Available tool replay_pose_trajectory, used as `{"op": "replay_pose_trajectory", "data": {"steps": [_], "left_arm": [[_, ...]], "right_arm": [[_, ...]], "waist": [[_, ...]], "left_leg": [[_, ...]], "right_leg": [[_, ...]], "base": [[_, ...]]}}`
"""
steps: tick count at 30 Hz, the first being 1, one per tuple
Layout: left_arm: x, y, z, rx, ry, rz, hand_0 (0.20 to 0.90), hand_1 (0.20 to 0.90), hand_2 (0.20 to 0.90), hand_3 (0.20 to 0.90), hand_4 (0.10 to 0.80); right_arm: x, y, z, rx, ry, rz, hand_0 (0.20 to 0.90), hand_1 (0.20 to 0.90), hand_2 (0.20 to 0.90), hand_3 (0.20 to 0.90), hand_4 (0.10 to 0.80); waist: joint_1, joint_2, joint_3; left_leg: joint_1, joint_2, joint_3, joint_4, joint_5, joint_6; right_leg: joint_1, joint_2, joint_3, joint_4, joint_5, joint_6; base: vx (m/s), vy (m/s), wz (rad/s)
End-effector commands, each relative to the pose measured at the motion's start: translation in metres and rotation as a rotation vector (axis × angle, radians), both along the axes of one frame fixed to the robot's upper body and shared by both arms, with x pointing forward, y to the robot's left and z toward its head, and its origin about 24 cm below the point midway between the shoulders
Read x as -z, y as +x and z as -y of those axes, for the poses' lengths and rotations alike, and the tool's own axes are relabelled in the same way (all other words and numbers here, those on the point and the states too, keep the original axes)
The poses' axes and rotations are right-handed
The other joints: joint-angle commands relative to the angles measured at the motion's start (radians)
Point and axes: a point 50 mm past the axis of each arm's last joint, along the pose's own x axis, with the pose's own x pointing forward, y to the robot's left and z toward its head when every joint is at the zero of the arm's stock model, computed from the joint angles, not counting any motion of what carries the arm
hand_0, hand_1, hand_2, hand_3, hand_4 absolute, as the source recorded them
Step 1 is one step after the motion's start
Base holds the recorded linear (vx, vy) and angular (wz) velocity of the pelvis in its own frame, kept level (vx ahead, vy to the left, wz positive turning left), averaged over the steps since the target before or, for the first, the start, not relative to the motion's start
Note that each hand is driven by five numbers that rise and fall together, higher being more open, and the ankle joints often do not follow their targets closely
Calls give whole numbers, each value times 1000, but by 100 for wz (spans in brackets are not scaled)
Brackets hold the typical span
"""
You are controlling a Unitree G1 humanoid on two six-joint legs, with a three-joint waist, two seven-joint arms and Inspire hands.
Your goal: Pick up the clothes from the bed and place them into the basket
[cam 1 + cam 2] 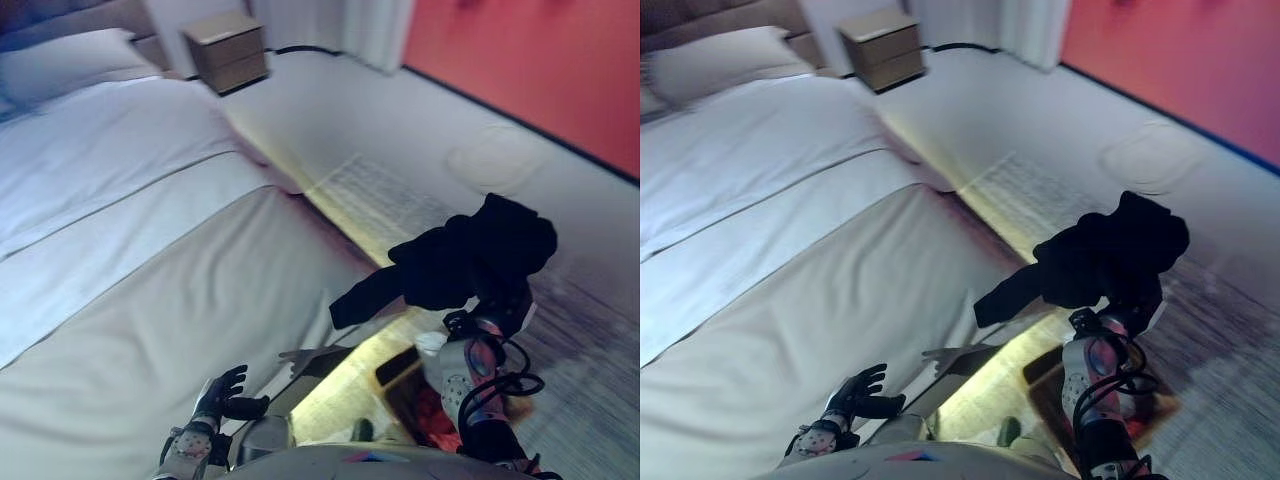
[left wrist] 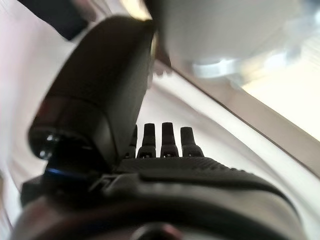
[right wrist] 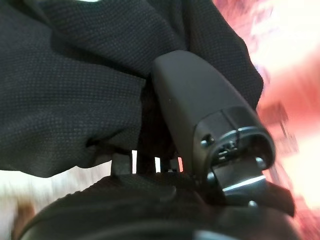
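Observation:
My right hand [image 3: 200, 105] is shut on a black garment [image 1: 470, 255] and holds it in the air over the floor beside the bed; its thumb presses into the cloth and the fingers are buried in it. The garment [image 1: 1105, 255] hangs in a bunch with one end trailing toward the bed. My left hand [image 1: 222, 392] is open and empty, fingers [image 2: 165, 140] straight, low over the near edge of the white bed [image 1: 150, 250]. Below my right arm a dark-edged container [image 1: 405, 370] with something red inside is partly hidden.
A pillow [image 1: 60, 60] lies at the head of the bed. A wooden nightstand [image 1: 228, 48] stands past it, with a curtain [image 1: 350, 25] and a red wall [image 1: 540, 60] behind. A patterned rug [image 1: 390, 200] lies on the pale floor beside the bed.

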Motion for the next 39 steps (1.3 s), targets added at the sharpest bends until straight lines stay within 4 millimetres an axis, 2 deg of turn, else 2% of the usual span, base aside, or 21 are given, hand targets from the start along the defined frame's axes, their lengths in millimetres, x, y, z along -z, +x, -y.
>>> {"op": "replay_pose_trajectory", "data": {"steps": [1,6,7,8,9,10,12,15,19,26,34,37,39], "left_arm": [[-6,24,37,55,-88,120,900,900,900,900,800],[-7,27,19,32,-29,85,900,900,900,900,800],[-6,24,10,-6,-5,65,900,900,900,900,800],[-5,21,6,-23,7,56,900,900,900,900,800],[-5,18,-1,-50,28,45,900,900,900,900,800],[-5,16,-7,-65,44,42,900,900,900,900,800],[-5,14,-13,-89,64,33,900,900,900,900,800],[-3,7,-20,-156,55,12,900,900,900,900,800],[0,6,-11,-124,15,18,900,900,900,900,800],[-4,18,6,-63,-27,72,900,900,900,900,800],[-2,9,-5,-65,19,22,900,900,900,900,800],[0,4,-9,-84,33,8,900,900,900,900,800],[-1,3,-9,-95,33,10,900,900,900,900,800]], "right_arm": [[-57,30,1,-50,-123,279,300,300,300,200,100],[-54,21,5,1,-183,255,300,300,300,200,100],[-57,22,2,-24,-217,264,300,300,300,200,100],[-59,23,0,-41,-233,272,300,300,300,200,100],[-66,25,-5,-76,-257,293,300,300,300,200,100],[-72,25,-10,-102,-283,314,300,300,300,200,100],[-74,24,-12,-113,-310,317,300,300,300,200,100],[-67,24,-10,-148,-291,284,300,300,300,200,100],[-47,22,-7,-185,-253,190,300,300,300,200,100],[-19,11,4,-106,-234,61,300,300,300,200,100],[-2,3,26,20,-231,-76,300,300,300,200,100],[-6,1,36,78,-332,-95,300,300,300,200,100],[-23,7,35,69,-435,-21,300,300,300,200,100]], "waist": [[-3,116,-3],[-26,142,-40],[-21,147,-47],[-18,148,-49],[-16,159,-53],[-19,165,-57],[-18,159,-59],[-14,142,-63],[-1,120,-72],[17,111,-84],[22,123,-89],[22,131,-84],[22,134,-78]], "left_leg": [[-76,56,42,-46,67,-24],[21,50,63,-150,65,-15],[39,51,82,-175,65,-10],[47,51,91,-187,67,-7],[54,55,97,-216,74,0],[46,58,99,-224,84,6],[34,58,91,-216,88,3],[26,66,100,-204,97,-15],[4,81,112,-203,111,-40],[8,85,93,-207,110,-43],[26,81,77,-215,107,-45],[30,82,73,-217,107,-48],[30,82,68,-217,108,-49]], "right_leg": [[101,-55,-202,22,-6,112],[88,-88,-227,30,3,142],[71,-105,-264,89,12,157],[58,-115,-277,124,20,165],[30,-138,-283,209,36,175],[10,-140,-261,250,19,176],[28,-109,-264,199,-24,167],[74,-88,-268,78,-22,149],[121,-67,-276,-9,-13,135],[147,-59,-311,-20,-20,125],[150,-55,-320,-18,-22,125],[151,-56,-316,-19,-20,127],[151,-56,-316,-22,-17,129]], "base": [[32,218,-134],[55,184,-76],[7,86,-24],[-31,102,-37],[-96,64,-56],[-124,31,-55],[-89,-63,-20],[-10,-102,-5],[-4,-85,-8],[14,-51,6],[13,-22,6],[-5,-11,1],[-40,-20,2]]}}
